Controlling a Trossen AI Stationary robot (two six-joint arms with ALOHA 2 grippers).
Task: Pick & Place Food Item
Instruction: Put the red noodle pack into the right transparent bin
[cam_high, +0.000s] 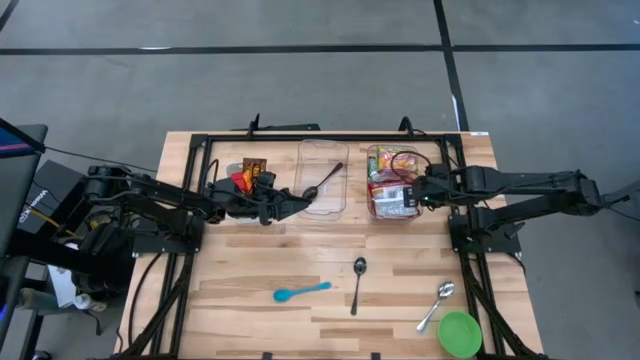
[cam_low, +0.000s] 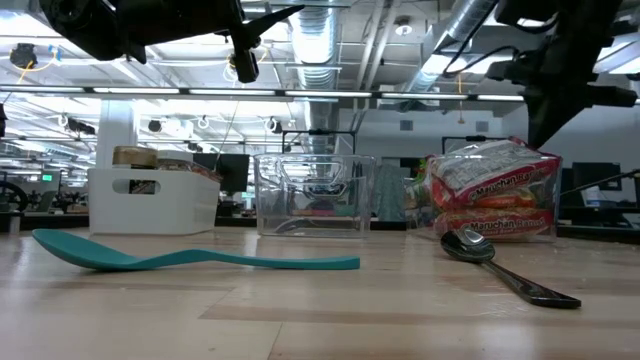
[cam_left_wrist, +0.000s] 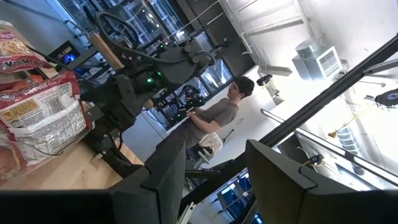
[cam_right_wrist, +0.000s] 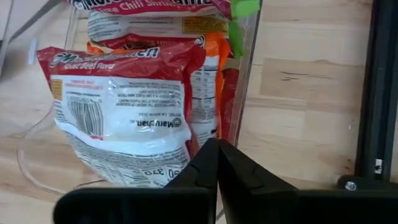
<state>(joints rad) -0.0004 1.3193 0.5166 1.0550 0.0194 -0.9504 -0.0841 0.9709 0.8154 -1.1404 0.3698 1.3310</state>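
Observation:
Several ramen packets (cam_high: 390, 185) stand in a clear bin (cam_high: 372, 158) at the table's far right; they also show in the low view (cam_low: 490, 190). My right gripper (cam_high: 425, 195) is shut just right of that bin. In the right wrist view its fingertips (cam_right_wrist: 217, 146) meet right beside the lower corner of a white-and-red packet (cam_right_wrist: 124, 106). My left gripper (cam_high: 298, 204) is open and empty, raised beside the near left corner of an open clear container (cam_high: 322, 178). A dark spoon (cam_high: 322, 183) lies in that container. The left wrist view shows the left fingers (cam_left_wrist: 168, 180) spread apart. My right gripper's shut fingertips stand close against the white-and-red packet's lower corner (cam_right_wrist: 189, 140), pointing steeply down from the table's right side. I cannot tell whether they touch the packet or the bin wall.
A white bin of snacks (cam_high: 250, 172) stands at the far left. A teal spoon (cam_high: 300, 291), a dark metal spoon (cam_high: 358, 280), a silver spoon (cam_high: 437, 303) and a green bowl (cam_high: 460, 333) lie toward the near edge. A person (cam_left_wrist: 211, 121) stands beyond the table.

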